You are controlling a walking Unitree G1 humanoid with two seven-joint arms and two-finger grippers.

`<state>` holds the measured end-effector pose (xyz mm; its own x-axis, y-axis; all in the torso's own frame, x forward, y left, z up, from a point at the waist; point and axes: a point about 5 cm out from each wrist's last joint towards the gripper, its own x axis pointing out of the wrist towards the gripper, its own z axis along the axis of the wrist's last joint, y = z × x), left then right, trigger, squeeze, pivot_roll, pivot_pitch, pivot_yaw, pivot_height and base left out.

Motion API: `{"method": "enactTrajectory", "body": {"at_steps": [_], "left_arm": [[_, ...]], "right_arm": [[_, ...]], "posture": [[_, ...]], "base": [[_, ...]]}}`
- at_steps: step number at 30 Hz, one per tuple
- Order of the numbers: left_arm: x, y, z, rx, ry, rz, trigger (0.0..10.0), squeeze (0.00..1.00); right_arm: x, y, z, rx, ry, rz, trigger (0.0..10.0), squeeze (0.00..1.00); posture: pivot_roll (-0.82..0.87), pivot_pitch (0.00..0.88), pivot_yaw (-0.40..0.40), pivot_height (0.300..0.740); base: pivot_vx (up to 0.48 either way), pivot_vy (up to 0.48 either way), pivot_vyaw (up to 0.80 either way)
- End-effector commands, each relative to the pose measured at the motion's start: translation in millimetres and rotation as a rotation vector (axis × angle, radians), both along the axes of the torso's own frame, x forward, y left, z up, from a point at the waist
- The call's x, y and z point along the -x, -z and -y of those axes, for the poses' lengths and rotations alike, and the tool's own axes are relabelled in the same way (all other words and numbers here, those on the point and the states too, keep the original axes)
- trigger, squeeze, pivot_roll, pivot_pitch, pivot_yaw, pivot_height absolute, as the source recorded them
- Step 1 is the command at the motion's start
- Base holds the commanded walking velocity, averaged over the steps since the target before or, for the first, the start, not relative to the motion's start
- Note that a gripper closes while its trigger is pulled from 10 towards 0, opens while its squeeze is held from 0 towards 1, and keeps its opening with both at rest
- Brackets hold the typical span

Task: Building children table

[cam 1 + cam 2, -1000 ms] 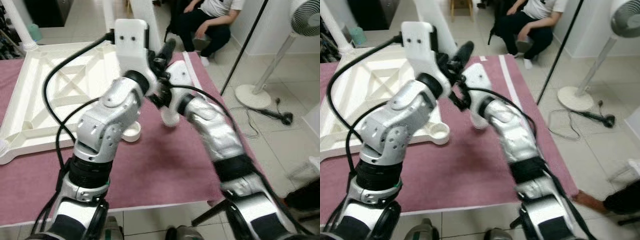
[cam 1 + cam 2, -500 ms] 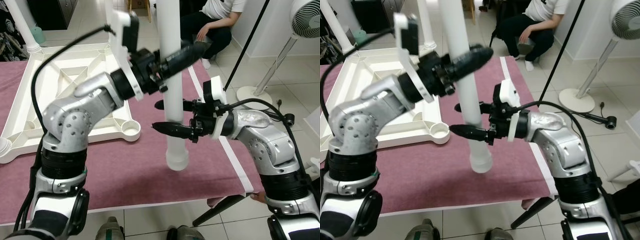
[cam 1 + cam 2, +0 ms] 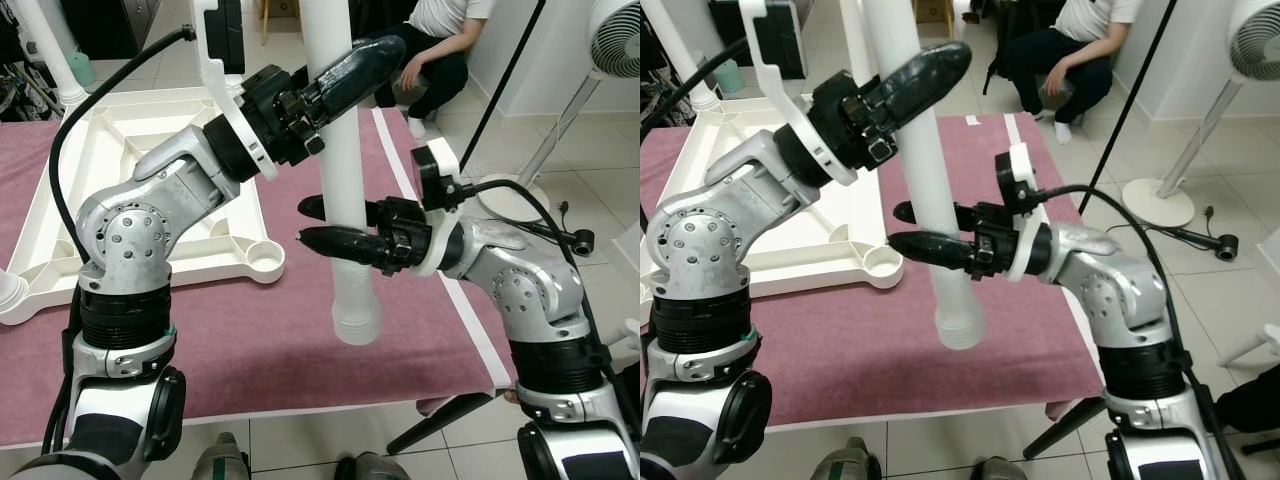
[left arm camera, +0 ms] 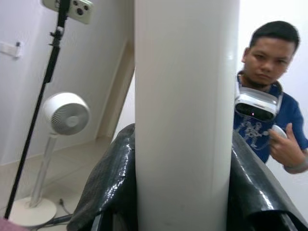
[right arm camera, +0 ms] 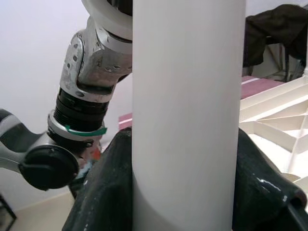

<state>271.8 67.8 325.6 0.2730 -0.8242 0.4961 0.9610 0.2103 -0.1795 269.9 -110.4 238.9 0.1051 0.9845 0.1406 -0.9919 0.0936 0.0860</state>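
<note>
A long white table leg stands nearly upright above the maroon cloth, its open lower end hanging just over the cloth. My left gripper is shut on the leg high up, one black finger lying across its front. Lower down, my right gripper is shut on it from the right, with a finger on either side. The upturned white tabletop frame lies on the cloth to the left, its empty corner socket close to the leg. In the wrist views the leg sits tight between black fingers.
Another white leg stands at the frame's far left corner. A person sits on a low seat behind. A tripod pole and a white fan stand to the right. The cloth's front edge is near.
A second ago both arms were crossed low over the cloth. The leg has since been lifted upright, and my left gripper now holds it higher.
</note>
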Motion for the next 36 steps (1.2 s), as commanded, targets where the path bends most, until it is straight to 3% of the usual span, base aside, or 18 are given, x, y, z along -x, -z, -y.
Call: {"method": "enactTrajectory", "body": {"at_steps": [1,3,4,6,7,9,10,11,12,17,18,22,27,28,29,30,34,36], "left_arm": [[5.2,-5.0,-0.1,0.022,0.043,0.046,0.0,0.0],[8.0,-0.7,0.9,-0.003,0.049,0.062,0.0,0.0],[8.5,1.9,2.4,-0.026,0.036,0.07,1.6,0.0],[8.1,5.4,4.3,-0.071,0.004,0.084,1.6,0.0],[6.9,10.1,6.3,-0.119,-0.03,0.085,10.0,0.0],[6.9,10.1,6.3,-0.119,-0.03,0.085,10.0,0.0],[5.6,18.6,9.3,-0.168,-0.044,0.071,10.0,0.87],[5.6,18.6,9.3,-0.168,-0.044,0.071,10.0,0.87],[4.4,22.2,9.6,-0.172,-0.036,0.041,10.0,1.0],[3.1,25.4,2.6,-0.151,-0.017,-0.021,10.0,1.0],[0.8,26.2,-3.8,-0.135,-0.031,-0.05,10.0,0.0],[-0.9,27.0,-8.1,-0.124,-0.043,-0.069,10.0,0.0],[-14.0,28.5,-41.2,-0.018,-0.183,-0.16,10.0,0.0],[-14.0,28.5,-41.2,-0.018,-0.183,-0.16,10.0,0.0],[-16.7,29.9,-53.7,0.02,-0.242,-0.179,10.0,0.0],[-16.8,32.4,-62.4,0.039,-0.284,-0.188,10.0,0.0],[-15.0,38.0,-69.8,0.048,-0.32,-0.204,10.0,0.0],[-16.9,48.1,-68.3,-0.014,-0.364,-0.226,10.0,0.0]], "right_arm": [[3.1,-7.6,-4.1,-0.041,-0.054,-0.002,0.0,0.0],[-1.2,-2.3,-3.1,-0.009,-0.01,-0.014,0.0,0.0],[-4.0,-0.2,-2.9,0.006,0.017,-0.012,0.0,0.0],[-6.8,0.5,-2.6,0.015,0.045,-0.014,0.0,0.0],[-10.4,0.5,-2.3,0.022,0.082,-0.007,0.0,0.0],[-10.4,0.5,-2.3,0.022,0.082,-0.007,0.0,0.0],[-17.5,0.1,-1.6,0.04,0.153,0.011,0.0,0.0],[-17.5,0.1,-1.6,0.04,0.153,0.011,0.0,0.0],[-19.8,0.0,-1.3,0.046,0.175,0.02,0.0,0.0],[-23.8,-1.6,1.6,0.046,0.22,0.031,0.0,0.0],[-25.8,-1.7,5.2,0.05,0.246,0.037,0.0,0.0],[-27.1,-1.8,7.8,0.053,0.264,0.04,0.0,0.0],[-39.8,2.9,30.6,0.123,0.501,0.102,0.0,0.0],[-39.8,2.9,30.6,0.123,0.501,0.102,0.0,0.0],[-43.4,1.1,37.4,0.123,0.593,0.138,1.9,0.0],[-46.1,-2.8,41.8,0.103,0.67,0.166,10.0,0.0],[-49.4,-10.7,45.3,0.086,0.768,0.239,10.0,0.0],[-53.9,-17.0,43.4,0.088,0.843,0.313,10.0,0.0]], "posture": [[0.06,0.0,0.025,0.74],[0.06,0.0,0.024,0.74],[0.06,0.0,0.025,0.74],[0.06,0.0,0.025,0.74],[0.05,0.0,0.028,0.74],[0.05,0.0,0.028,0.74],[0.05,0.0,0.031,0.74],[0.05,0.0,0.031,0.74],[0.05,0.0,0.031,0.74],[0.05,0.0,0.037,0.74],[0.05,0.0,0.037,0.74],[0.05,0.0,0.037,0.74],[0.04,0.0,0.039,0.74],[0.04,0.0,0.039,0.74],[0.04,0.0,0.04,0.74],[0.04,0.0,0.042,0.74],[0.04,0.0,0.042,0.74],[0.04,0.0,0.042,0.74]], "base": [[0.0,0.0,0.0],[0.0,0.0,0.0],[0.0,0.0,0.0],[0.0,0.0,0.0],[0.0,0.0,0.0],[0.0,0.0,0.0],[0.0,0.0,0.0],[0.0,0.0,0.0],[0.0,0.0,0.0],[0.0,0.0,0.0],[0.0,0.0,0.0],[0.0,0.0,0.0],[0.0,0.0,0.0],[0.0,0.0,0.0],[0.0,0.0,0.0],[0.0,0.0,0.0],[0.0,0.0,0.0],[0.0,0.0,0.0]]}}
